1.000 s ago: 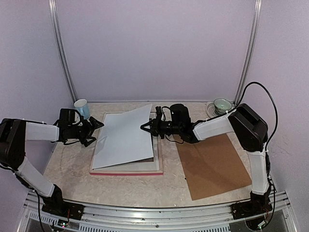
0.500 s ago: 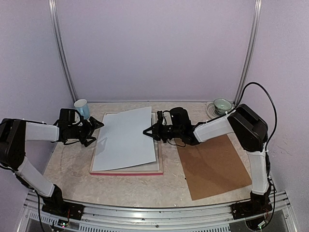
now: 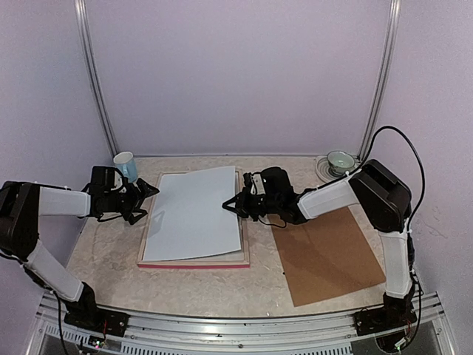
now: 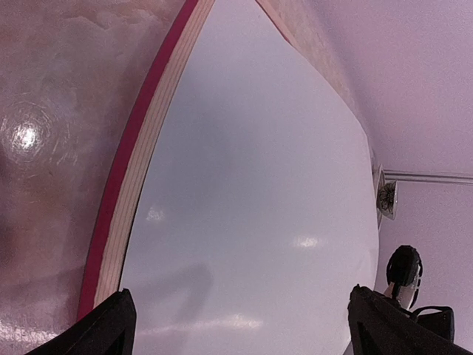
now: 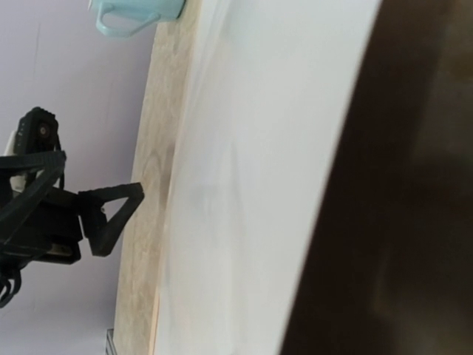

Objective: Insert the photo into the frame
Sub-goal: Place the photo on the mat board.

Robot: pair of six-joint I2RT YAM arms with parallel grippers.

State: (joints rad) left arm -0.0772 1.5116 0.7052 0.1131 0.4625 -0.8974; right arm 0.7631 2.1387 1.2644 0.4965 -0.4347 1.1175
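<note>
Pinching with the right gripper point(image 3: 230, 205), fingers pressed together on the right edge of the photo point(image 3: 192, 214) (white back up). Lying almost flat on top of the pink frame point(image 3: 194, 263). Hovering with the left gripper point(image 3: 150, 194), fingers wide apart, just beside the frame's left rail. Further right, flat on the table point(image 3: 111, 259): a brown board point(image 3: 325, 255).

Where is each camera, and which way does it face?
Top: above and behind the arms, looking down at the table; both arms show.
Left wrist: on the left arm, looking across the photo; open left pincer frames it.
Right wrist: skimming the photo toward the blue cup; the left pincer shows.
Shared: all see the photo.
</note>
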